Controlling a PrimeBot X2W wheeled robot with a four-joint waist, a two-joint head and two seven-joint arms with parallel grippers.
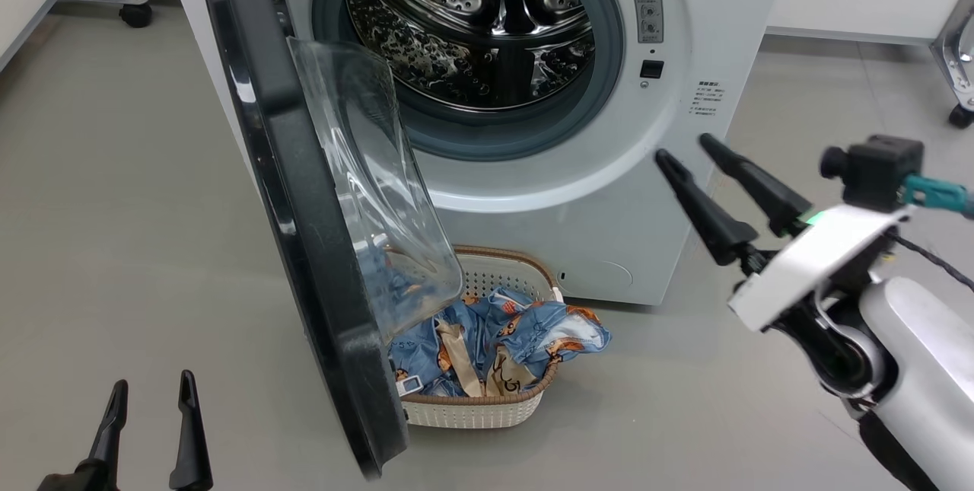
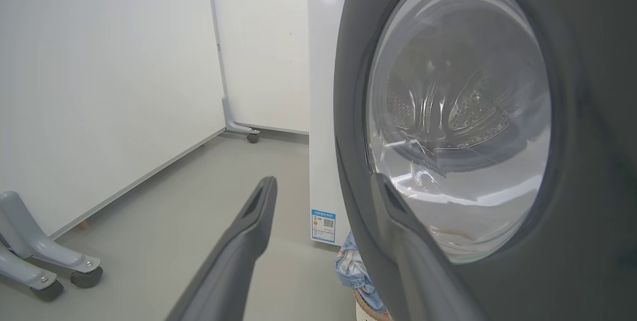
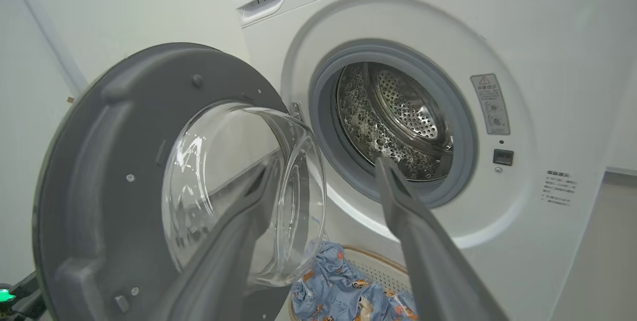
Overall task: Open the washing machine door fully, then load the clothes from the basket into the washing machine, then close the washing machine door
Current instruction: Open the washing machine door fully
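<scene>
While left gripper (image 1: 152, 381) and right gripper (image 1: 683, 146) gaped empty, the black-rimmed glass door (image 1: 304, 209) overhung blue printed clothes (image 1: 517, 323), so lifting them could snag.

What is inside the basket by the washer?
The clothes lie in the basket, blue fabric with beige parts spilling over its rim. Its floor is covered, and the washing machine door hides its left edge.
</scene>
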